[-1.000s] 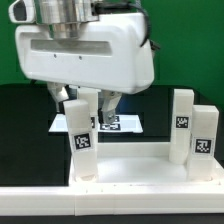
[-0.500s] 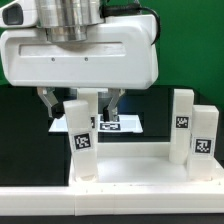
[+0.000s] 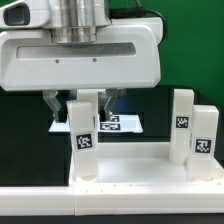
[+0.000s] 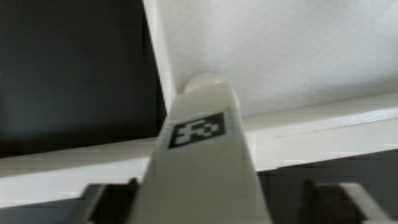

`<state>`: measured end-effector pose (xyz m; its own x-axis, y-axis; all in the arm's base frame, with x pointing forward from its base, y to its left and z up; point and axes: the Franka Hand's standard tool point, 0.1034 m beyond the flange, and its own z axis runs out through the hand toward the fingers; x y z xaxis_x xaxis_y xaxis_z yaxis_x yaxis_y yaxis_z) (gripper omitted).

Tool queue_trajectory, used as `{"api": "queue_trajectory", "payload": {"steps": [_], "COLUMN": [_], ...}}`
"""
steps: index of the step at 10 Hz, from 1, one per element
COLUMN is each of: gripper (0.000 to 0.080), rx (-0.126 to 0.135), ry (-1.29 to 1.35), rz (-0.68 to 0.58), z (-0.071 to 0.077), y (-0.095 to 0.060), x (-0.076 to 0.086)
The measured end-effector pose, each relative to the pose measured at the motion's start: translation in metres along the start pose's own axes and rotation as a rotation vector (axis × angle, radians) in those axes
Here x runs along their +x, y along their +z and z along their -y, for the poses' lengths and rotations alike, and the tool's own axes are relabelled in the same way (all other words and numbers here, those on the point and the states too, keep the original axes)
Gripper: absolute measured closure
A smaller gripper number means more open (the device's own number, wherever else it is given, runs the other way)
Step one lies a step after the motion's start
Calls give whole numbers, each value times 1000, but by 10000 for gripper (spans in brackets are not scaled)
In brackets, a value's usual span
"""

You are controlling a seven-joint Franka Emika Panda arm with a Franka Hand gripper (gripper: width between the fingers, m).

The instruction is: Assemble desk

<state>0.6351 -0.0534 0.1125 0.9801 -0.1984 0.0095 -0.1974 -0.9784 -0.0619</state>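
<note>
- The desk's large white plastic rectangular tabletop (image 3: pixel 130 165) lies low in the exterior view, a tray-like slab with a raised rim, resting on the black surface (image 3: pixel 25 125).
- Four small white block legs stand upright on it, each bearing a black-and-white square tag.
- One white block leg (image 3: pixel 84 140) stands at the tabletop's corner on the exterior view's left, its tag facing the camera; in the wrist view the same leg (image 4: pixel 205 150) runs up as a tapering white bar with its tag at mid-height.
- Two more white legs stand at the exterior view's right: a taller-looking one (image 3: pixel 182 125) and, just beside it and nearer the edge, another (image 3: pixel 204 140).
- The gripper (image 3: pixel 82 104) hangs from the big white wrist housing (image 3: pixel 80 55), directly over the left leg.
- Its two dark fingers are spread, one on each side of the leg's top; in the wrist view a narrow gap shows between each finger (image 4: pixel 111 203) and the leg, so they straddle it without pinching.
- Whether either finger brushes the leg cannot be told from the exterior view.
- Behind the leg, a flat white marker board (image 3: pixel 120 123) with printed tags lies on the black surface, partly hidden by the gripper.
- A white border rail (image 3: pixel 110 202) runs across the front of the exterior view, just before the tabletop.
- The tabletop's shallow inside holds nothing but the legs at its corners.
</note>
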Motion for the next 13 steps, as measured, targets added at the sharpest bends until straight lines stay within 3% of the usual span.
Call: {"api": "queue_trajectory", "payload": {"steps": [1,5,7,9,10,13], "gripper": [513,512,512,512,512,511], "rx": [0,4,4,57,66,62], "ry": [109,435,774,1189,1281,1176], "rz": [0,-1,1,37,42,29], "z": [0,1,3,0,-2,-1], "y": [0,1,1,0,1,1], "x": [0,0,0,1,1,2]}}
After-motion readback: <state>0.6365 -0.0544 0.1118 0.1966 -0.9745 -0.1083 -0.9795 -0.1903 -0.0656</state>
